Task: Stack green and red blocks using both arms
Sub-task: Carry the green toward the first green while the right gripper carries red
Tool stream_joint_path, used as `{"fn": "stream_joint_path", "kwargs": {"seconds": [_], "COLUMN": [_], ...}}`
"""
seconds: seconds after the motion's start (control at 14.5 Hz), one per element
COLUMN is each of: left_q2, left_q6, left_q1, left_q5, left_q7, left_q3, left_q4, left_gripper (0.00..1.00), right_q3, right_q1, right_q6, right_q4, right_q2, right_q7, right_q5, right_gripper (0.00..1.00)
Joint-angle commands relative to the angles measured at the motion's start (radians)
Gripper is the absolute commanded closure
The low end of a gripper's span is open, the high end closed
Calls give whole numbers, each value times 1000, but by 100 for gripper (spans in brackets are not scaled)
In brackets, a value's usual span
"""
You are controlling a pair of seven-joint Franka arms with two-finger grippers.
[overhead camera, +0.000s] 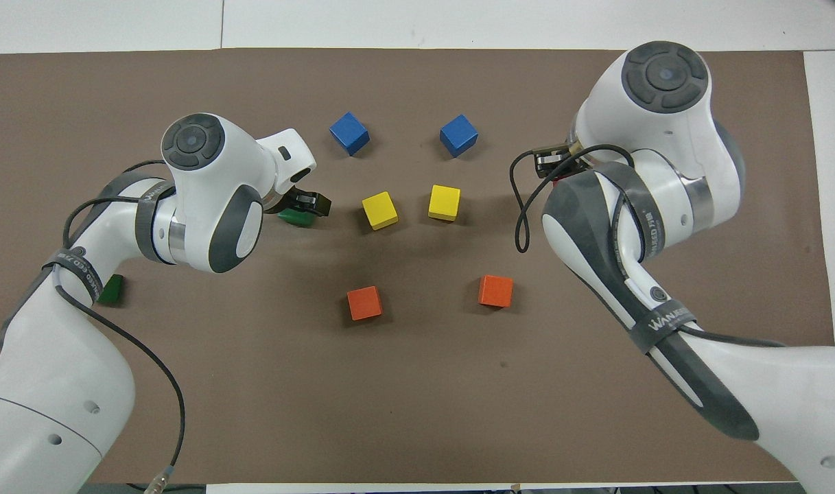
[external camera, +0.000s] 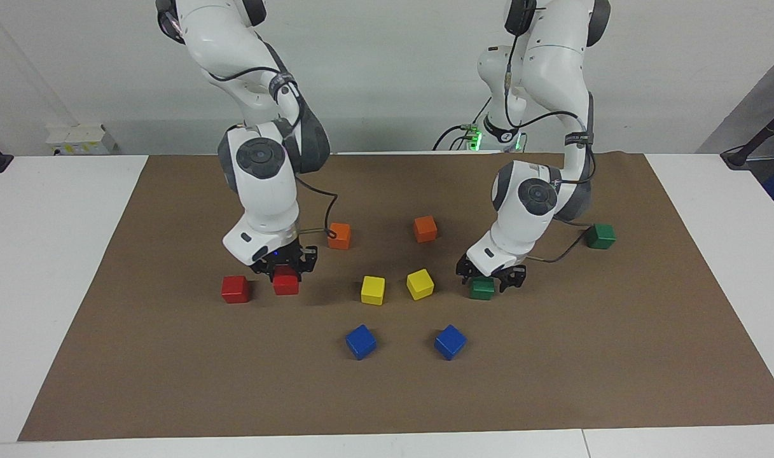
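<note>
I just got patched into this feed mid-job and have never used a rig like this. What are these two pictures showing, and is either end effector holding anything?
Two white robot arms work over a brown mat. One picture faces them from across the table; the other looks down from above their own end.

The right end effector grips a red block, carried beside the other red block. The left end effector is down around a green block that sits on the mat; a firm grip cannot be confirmed. A second green block lies nearer the robots, toward the left arm's end.

Two yellow blocks, two blue blocks and two orange blocks lie between them.
</note>
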Motion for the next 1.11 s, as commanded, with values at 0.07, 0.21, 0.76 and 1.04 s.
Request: {"fn": "stream_joint_path", "kwargs": {"seconds": [0.07, 0.21, 0.76, 1.04], "left_q2": [0, -4, -182, -300], "left_q6": [15, -12, -265, -419], "left_q1": [-31, -30, 116, 245], "left_q5": [37, 53, -2, -3], "left_q7": [-31, -33, -30, 86], "left_q3": [20, 20, 20, 21], "left_q4": [-17, -20, 30, 21], "left_gripper": [49, 100, 100, 100], "right_q3": [-59, -124, -218, -222], "right_q1": [-19, -19, -19, -19], "right_q6": [78, 135, 258, 357], "right_q4": [-172, -218, -341, -434], "right_q2": [-122, -145, -183, -213], "right_q7": [-127, -250, -356, -356], "right_q5": [84, 161, 180, 194], "right_gripper": [100, 100, 100, 100]}}
